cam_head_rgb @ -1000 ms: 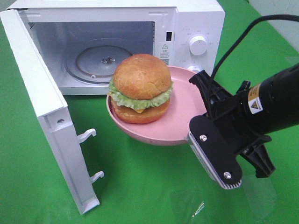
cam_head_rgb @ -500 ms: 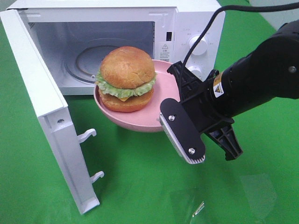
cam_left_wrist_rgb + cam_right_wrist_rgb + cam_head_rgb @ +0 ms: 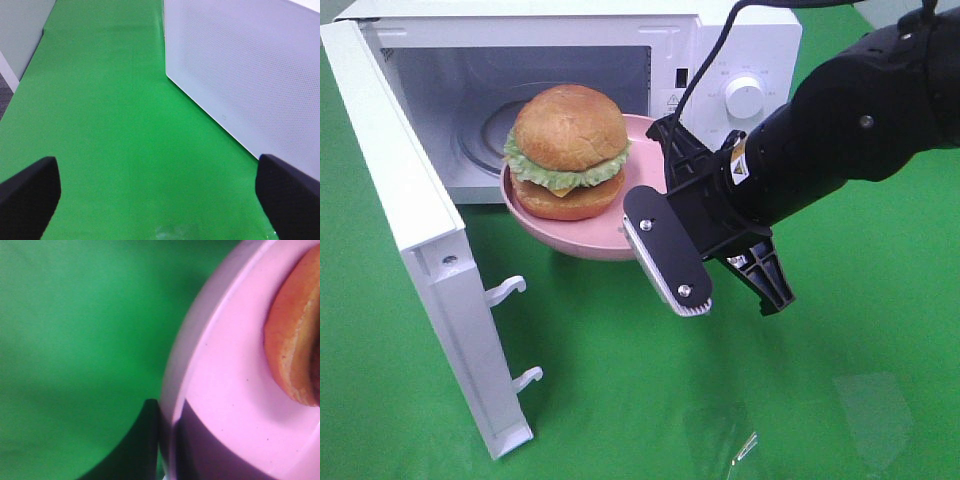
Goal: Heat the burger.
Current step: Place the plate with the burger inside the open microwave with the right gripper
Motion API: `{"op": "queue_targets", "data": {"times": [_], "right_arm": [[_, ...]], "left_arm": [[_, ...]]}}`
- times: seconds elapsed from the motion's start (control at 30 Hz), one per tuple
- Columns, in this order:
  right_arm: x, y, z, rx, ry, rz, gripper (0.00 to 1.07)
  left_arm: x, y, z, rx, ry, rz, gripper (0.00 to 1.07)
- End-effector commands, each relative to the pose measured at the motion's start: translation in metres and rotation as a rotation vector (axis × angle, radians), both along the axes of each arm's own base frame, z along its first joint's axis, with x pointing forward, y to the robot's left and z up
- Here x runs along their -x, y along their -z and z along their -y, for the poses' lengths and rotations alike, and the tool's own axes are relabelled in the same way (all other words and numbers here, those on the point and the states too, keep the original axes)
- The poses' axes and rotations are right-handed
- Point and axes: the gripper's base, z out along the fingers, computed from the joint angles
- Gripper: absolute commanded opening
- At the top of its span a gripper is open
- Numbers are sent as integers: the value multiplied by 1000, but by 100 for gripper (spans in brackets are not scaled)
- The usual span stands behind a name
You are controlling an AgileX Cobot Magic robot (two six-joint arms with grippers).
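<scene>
1. Cloth (image 3: 620, 400), plain green, is spread under and around the microwave (image 3: 740, 40); a pale wall (image 3: 20, 35) is seen at the cloth's edge, well apart from the microwave's perforated side.
2. The microwave's door (image 3: 410, 230) is swung wide open, and its glass turntable (image 3: 485, 140) is visible inside.
3. The burger (image 3: 568, 130) is seated on a pink plate (image 3: 585, 240), which is held off the cloth at the microwave's opening.
4. The plate's rim is pinched between the narrowed jaws of the right gripper (image 3: 655, 190).
5. The left gripper (image 3: 157, 200) is spread wide with nothing held, over the cloth beside the microwave's side.
</scene>
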Motion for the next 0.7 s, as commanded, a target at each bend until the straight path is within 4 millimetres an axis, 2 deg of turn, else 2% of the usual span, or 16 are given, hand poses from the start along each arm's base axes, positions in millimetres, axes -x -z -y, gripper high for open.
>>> {"op": "queue_targets", "data": {"times": [0.03, 0.37, 0.7], "right_arm": [[-10, -11, -11, -71, 0, 65, 0], [-26, -9, -25, -84, 0, 77, 0], [-44, 2, -40, -80, 4, 69, 0]], "left_arm": [[1, 0, 1, 10, 0, 25, 98], [1, 0, 1, 10, 0, 25, 98], [1, 0, 1, 10, 0, 25, 98]]}}
